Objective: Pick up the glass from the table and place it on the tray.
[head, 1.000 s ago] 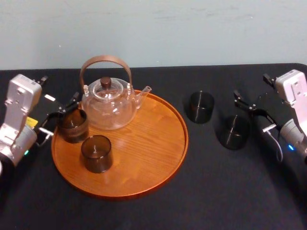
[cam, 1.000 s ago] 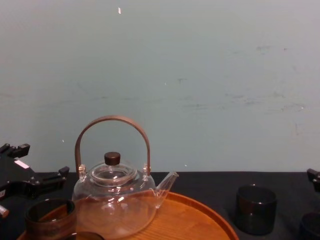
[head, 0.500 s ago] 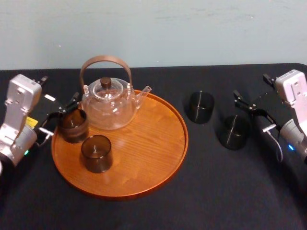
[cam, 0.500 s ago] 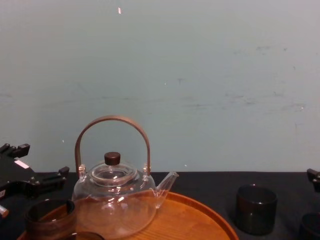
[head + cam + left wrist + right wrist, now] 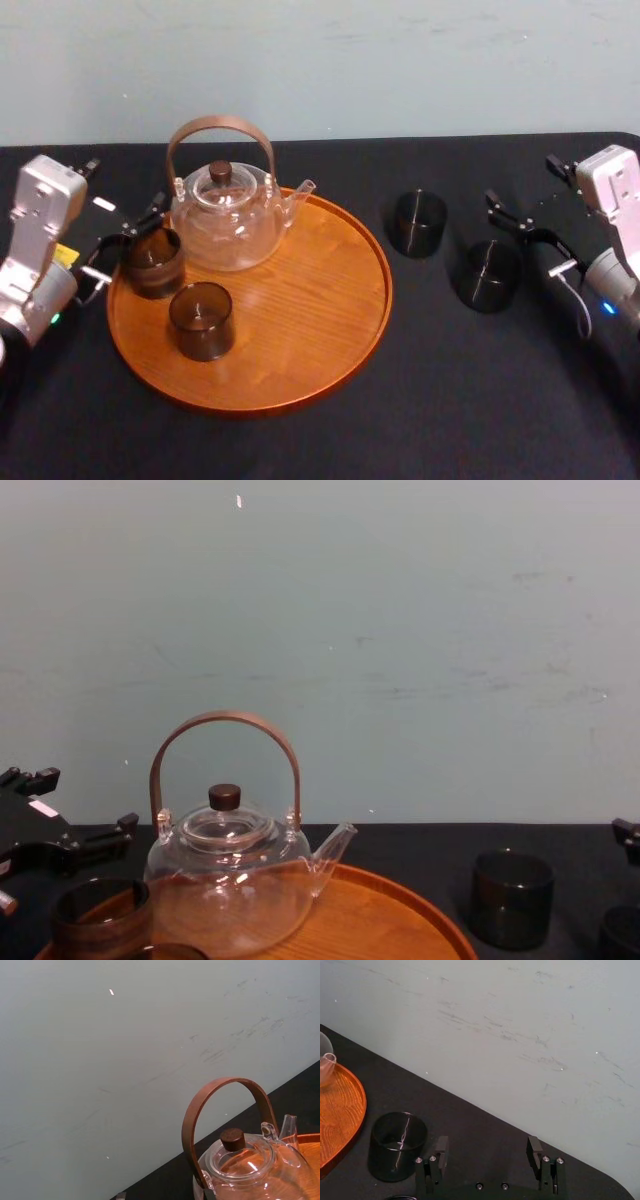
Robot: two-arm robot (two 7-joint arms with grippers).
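Standing upright: short, dark smoky glass (image 5: pixel 489 276), rt of tray (image 5: pixel 310 310).

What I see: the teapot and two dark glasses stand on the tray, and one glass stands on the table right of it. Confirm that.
Wrong in the count: the head view shows two glasses on the table right of the tray, a far glass and a near glass. The rest holds.
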